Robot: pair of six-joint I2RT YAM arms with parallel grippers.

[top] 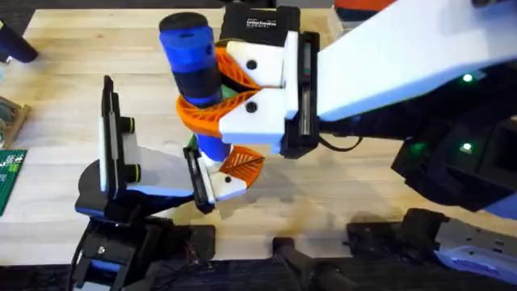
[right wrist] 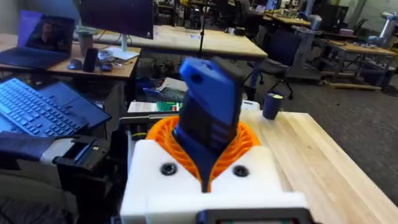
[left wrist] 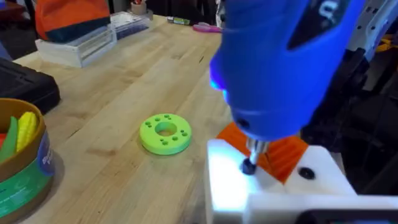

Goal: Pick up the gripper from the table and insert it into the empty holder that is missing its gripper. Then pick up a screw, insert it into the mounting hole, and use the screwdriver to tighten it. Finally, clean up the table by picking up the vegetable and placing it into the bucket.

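Note:
My right gripper (top: 212, 90) reaches in from the right and is shut on the blue screwdriver (top: 192, 56), its orange pads (right wrist: 242, 140) pressed on both sides of the barrel. The screwdriver (left wrist: 273, 62) stands upright, and its thin bit rests on a dark screw (left wrist: 249, 167) in a white gripper piece (left wrist: 230, 180) with an orange ribbed pad (left wrist: 283, 155). That piece sits at the end of my left arm (top: 121, 166). The bucket (left wrist: 22, 180) holds yellow and green toy produce. The vegetable is in view.
A lime-green disc with holes (left wrist: 165, 132) lies on the table (left wrist: 124, 81) beside the white piece. There is a black case (left wrist: 28, 87) near the bucket, a clear plastic box (left wrist: 81, 43) and pink scissors (left wrist: 208, 27) farther off, a black box (top: 258, 24) at the back, and a green circuit board (top: 8, 178) at the left edge.

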